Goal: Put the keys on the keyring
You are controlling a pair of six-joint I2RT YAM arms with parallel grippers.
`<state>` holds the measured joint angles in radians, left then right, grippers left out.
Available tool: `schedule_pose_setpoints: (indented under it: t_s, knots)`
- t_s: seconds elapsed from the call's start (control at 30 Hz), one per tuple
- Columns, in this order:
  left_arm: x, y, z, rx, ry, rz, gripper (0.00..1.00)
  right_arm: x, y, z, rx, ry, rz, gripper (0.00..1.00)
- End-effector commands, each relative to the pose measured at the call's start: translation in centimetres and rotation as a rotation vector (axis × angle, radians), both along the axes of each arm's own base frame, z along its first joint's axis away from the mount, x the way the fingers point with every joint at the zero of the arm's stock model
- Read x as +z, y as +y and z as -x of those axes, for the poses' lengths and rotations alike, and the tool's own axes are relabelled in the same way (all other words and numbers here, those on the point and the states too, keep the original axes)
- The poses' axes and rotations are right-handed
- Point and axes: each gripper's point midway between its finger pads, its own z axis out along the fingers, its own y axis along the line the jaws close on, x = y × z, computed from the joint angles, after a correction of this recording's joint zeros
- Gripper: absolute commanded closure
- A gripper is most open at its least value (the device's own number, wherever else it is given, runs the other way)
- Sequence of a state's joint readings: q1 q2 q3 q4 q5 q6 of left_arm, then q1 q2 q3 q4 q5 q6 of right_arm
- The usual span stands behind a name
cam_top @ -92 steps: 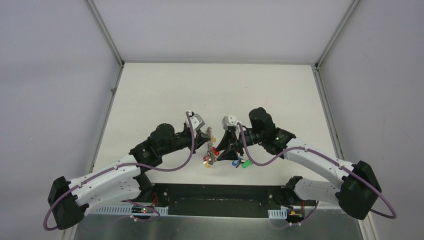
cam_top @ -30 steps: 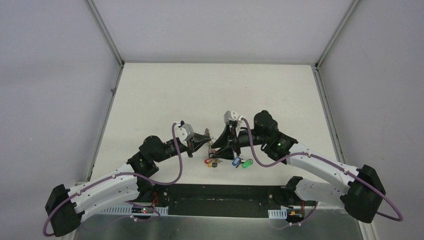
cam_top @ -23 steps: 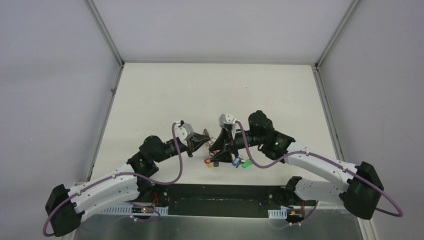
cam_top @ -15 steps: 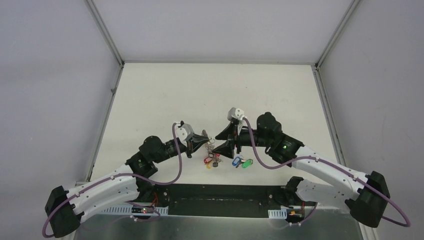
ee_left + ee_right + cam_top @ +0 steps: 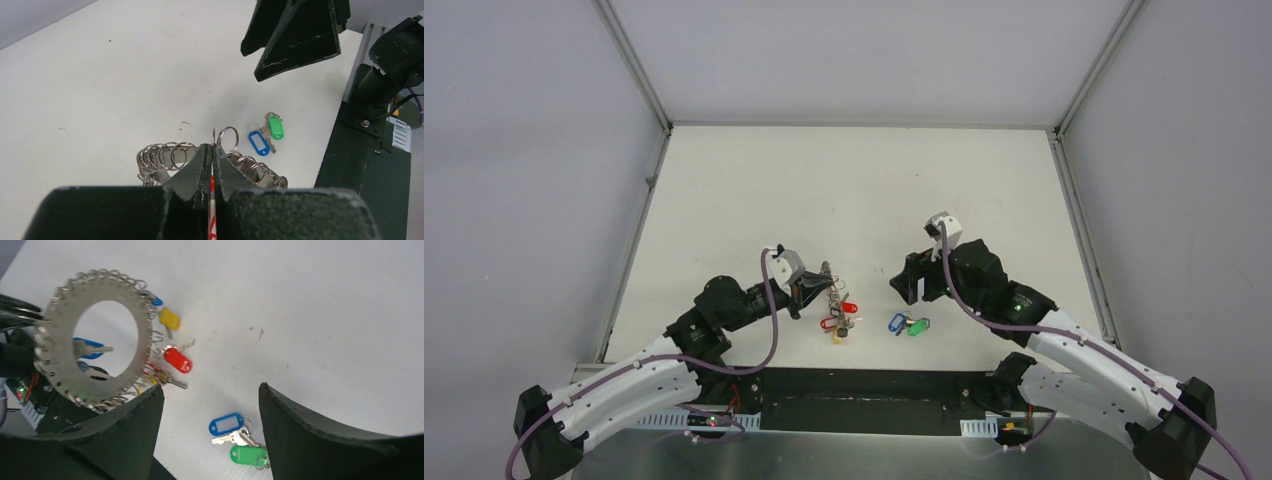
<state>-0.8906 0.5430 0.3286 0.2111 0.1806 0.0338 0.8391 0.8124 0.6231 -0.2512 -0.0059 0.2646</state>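
- We see the left jaws pinched shut on the keyring [image 5: 56, 340], holding it upright.
- The right jaws gape wide and empty above the keys [image 5: 235, 440], which lie loose on the worktop [image 5: 824, 180].

The left end effector [image 5: 212, 150] is pinched tight on the rim of the keyring [image 5: 165, 157], a silver ring with many little loops. The keys [image 5: 265, 136], one with a blue tag and one green, lie close by on the white bench [image 5: 100, 75]. The right end effector [image 5: 251, 64] hangs farther off, its fingers apart.
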Motion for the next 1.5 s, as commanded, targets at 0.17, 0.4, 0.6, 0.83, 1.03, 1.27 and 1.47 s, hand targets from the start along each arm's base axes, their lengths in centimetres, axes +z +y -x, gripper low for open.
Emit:
schedule_pose_setpoints:
  t_s: [0.17,0.4,0.6,0.83,1.03,1.27,1.47]
  knots:
    - [3.1,0.2,-0.1,0.016,-0.043,0.073,1.0,-7.4,-4.1,0.4,-0.243,0.404,0.066,0.34]
    - [2.9,0.2,0.0,0.013,-0.029,0.065,1.0,-10.5,-4.7,0.5,-0.248,0.569,0.191,0.51]
    - [2.5,0.2,0.0,0.014,-0.008,0.06,1.0,-11.7,-2.5,0.8,-0.102,0.64,0.208,0.57]
    - [2.8,0.2,0.1,0.011,-0.01,0.063,1.0,-13.4,-1.8,0.8,-0.063,0.742,0.203,0.76]
    - [2.9,0.2,0.1,0.011,-0.016,0.059,1.0,-13.4,-1.7,0.9,-0.034,0.779,0.15,0.71]
    - [3.1,0.2,0.0,0.014,-0.021,0.056,1.0,-13.8,-1.2,1.2,0.017,0.837,0.09,0.77]
    - [3.1,0.3,-0.1,0.016,-0.022,0.052,1.0,-14.3,-1.2,1.1,0.031,0.893,0.06,0.83]
